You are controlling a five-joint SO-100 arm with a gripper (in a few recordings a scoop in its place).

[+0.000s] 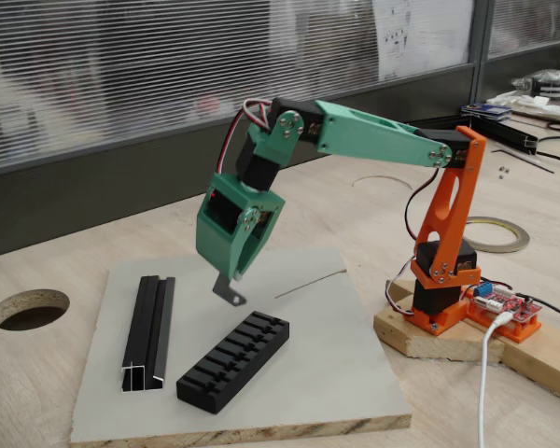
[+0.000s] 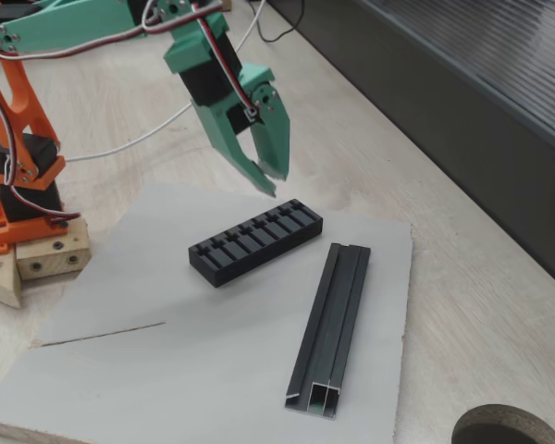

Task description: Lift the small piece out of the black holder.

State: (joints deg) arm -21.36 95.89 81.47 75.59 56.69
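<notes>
1. The lift looks done: the small grey metal L-shaped piece (image 1: 230, 290) hangs from the tips of the green two-finger gripper (image 1: 233, 276), clear above the grey board (image 1: 345, 364) and apart from the black rectangular plastic holder with its row of cross slots (image 1: 233, 360).
2. The gripper is clenched on the piece; in the other fixed view its fingers (image 2: 279, 148) meet at a point just above the holder's far end (image 2: 255, 241).
3. What remains, I'd judge, is little beyond carrying it clear.
4. The green-and-orange arm (image 1: 383, 135) reaches out from its orange base, elbow high, wrist bent steeply down.
5. The long black grooved rail (image 1: 149, 334) lies beside the holder, untouched.
</notes>
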